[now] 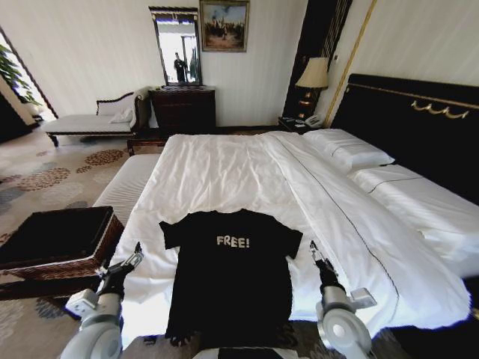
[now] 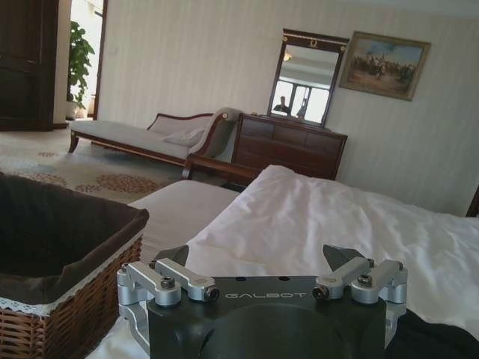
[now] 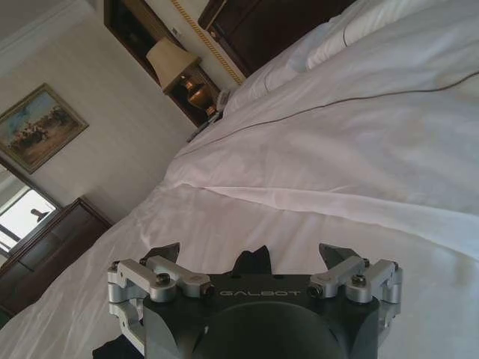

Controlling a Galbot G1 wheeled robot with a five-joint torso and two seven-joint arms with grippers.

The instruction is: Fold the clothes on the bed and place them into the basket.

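A black T-shirt is lying flat at the bed's near edge. Both grippers, left and right, are hovering released just outside its sleeves. The basket is sitting left, beside the bed.

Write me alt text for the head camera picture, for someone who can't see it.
A black T-shirt with white "FREE!" lettering lies flat, unfolded, at the near edge of a white-sheeted bed, with the left gripper and right gripper open on either side of it. A dark wicker basket sits on a wooden bench to the robot's left.
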